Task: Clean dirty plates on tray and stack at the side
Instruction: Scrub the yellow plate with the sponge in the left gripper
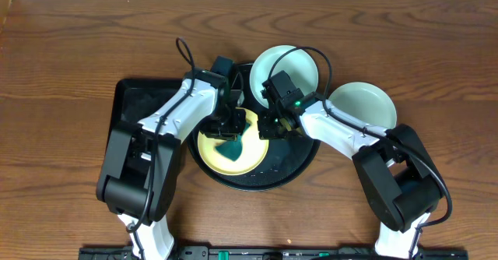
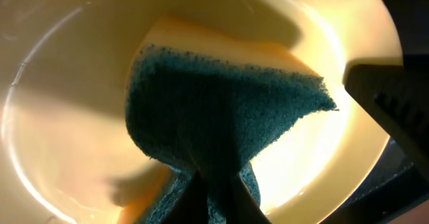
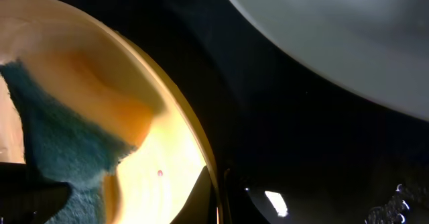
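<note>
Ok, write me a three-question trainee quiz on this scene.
1. True or false: one mint plate lies on the table, beside the round tray.
2. The sponge rests in: A) the yellow plate B) that mint plate C) neither.
3. Fill in: the left pincer grips the ____.

Key: 1 true; 2 A; 3 sponge.
</note>
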`<state>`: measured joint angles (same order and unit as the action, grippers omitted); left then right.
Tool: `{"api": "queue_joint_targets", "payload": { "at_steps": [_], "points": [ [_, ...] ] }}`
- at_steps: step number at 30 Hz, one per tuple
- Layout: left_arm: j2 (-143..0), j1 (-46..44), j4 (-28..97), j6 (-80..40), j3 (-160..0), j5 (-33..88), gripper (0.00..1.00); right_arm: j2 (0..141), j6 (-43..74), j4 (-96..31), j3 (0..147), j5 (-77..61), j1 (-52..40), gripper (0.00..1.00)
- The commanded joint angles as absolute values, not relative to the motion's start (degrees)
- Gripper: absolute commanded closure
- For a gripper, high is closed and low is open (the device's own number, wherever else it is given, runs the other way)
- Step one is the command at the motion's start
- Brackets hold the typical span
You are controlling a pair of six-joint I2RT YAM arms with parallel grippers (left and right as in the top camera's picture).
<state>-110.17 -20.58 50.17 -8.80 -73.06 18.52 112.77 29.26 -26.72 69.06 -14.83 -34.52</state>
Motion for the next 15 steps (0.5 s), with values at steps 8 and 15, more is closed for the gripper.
{"api": "queue_joint_targets", "payload": {
  "at_steps": [8, 15],
  "points": [
    [-111.4, -20.4, 56.6, -46.7, -72.4, -2.1, 0.92, 113.3, 29.3, -26.6, 70.2, -14.9, -34.5, 0.99],
    [-111.4, -20.7, 53.3, -37.5, -72.4, 13.7, 0.93, 113.3, 29.3, -26.6, 70.2, -14.9, -34.5, 0.99]
  ]
}}
